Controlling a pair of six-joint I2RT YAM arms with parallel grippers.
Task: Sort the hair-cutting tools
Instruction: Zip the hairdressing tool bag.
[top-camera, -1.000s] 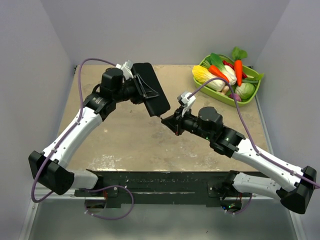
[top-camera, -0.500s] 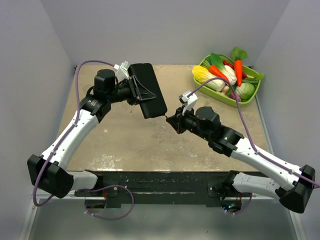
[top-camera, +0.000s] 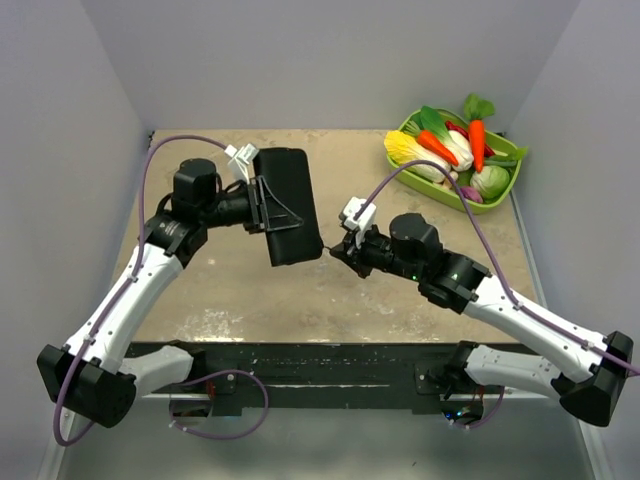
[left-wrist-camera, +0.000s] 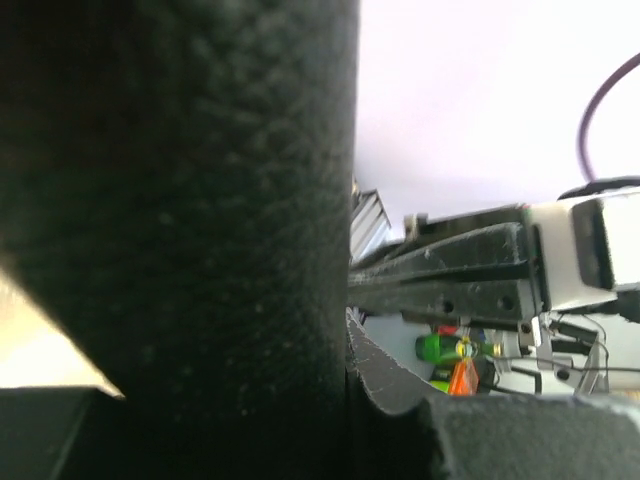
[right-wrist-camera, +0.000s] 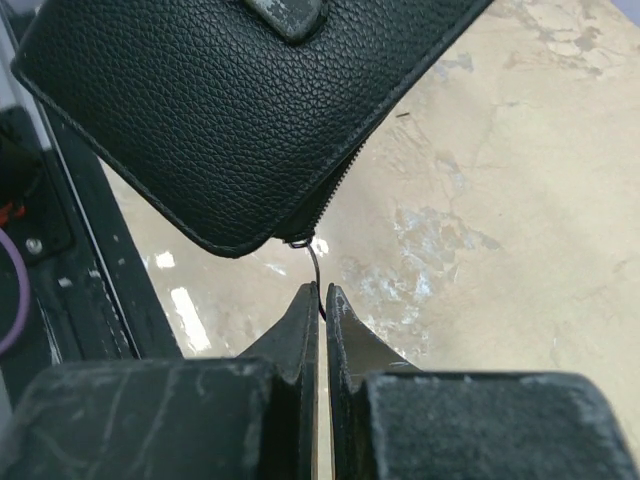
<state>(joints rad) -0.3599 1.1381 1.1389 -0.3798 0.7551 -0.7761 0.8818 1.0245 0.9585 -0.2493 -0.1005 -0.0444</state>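
No hair-cutting tools show in any view. A flat black zippered case (top-camera: 288, 205) hangs above the table left of centre, with my left gripper (top-camera: 262, 205) shut on it from the left side. In the left wrist view the case's grained leather (left-wrist-camera: 180, 220) fills the left half of the frame. My right gripper (top-camera: 333, 250) sits at the case's near right corner. Its jaws (right-wrist-camera: 321, 300) are shut on the thin metal zipper pull (right-wrist-camera: 314, 262) that hangs from the corner of the case (right-wrist-camera: 220, 110).
A green basket (top-camera: 508, 183) of toy vegetables stands at the back right corner. The tan tabletop (top-camera: 250, 290) lies below the case, with grey walls on three sides. The black mounting rail (top-camera: 330, 360) runs along the near edge.
The left arm has drawn back to the left, swinging the case nearer and more end-on. The right gripper has stayed at the case's corner, shut on the pull.
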